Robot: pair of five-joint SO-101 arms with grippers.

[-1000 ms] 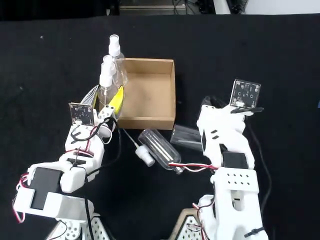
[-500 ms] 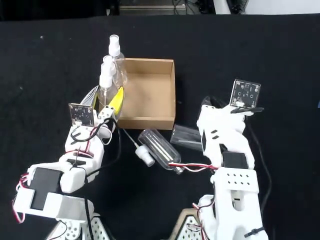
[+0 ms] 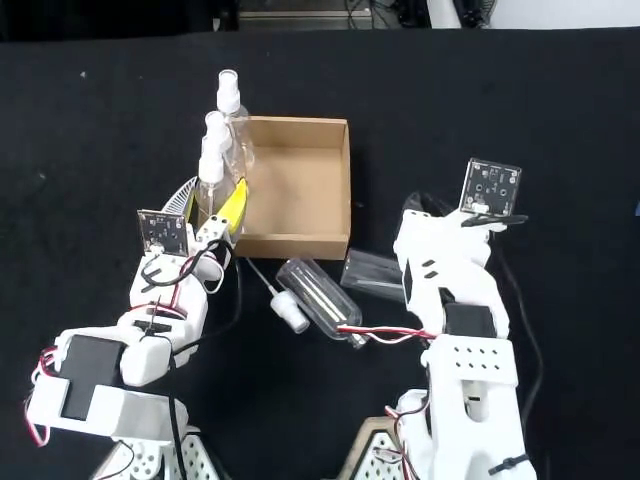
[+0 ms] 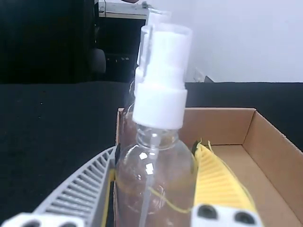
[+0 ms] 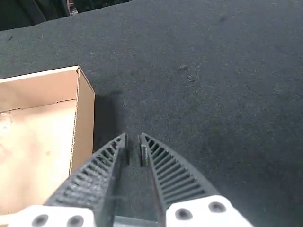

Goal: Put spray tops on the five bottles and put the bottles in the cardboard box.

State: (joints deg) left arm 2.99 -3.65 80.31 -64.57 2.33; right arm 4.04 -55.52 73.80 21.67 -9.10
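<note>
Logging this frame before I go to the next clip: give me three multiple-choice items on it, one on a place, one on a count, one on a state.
1. Where is the bottle that the left gripper holds?
A. lying between the arms
B. upright beside the left wall of the cardboard box
C. to the right of the box

2. How many white spray tops does the high view show?
A. one
B. four
C. five

3. How is the right gripper?
A. wide open
B. shut on a bottle
C. shut, holding nothing

Answers:
1 B: the grey and yellow fingers clamp it upright next to that wall.
2 B: three stand upright by the box, and one lies in front of it.
3 C: its jaws meet with nothing between them.
</note>
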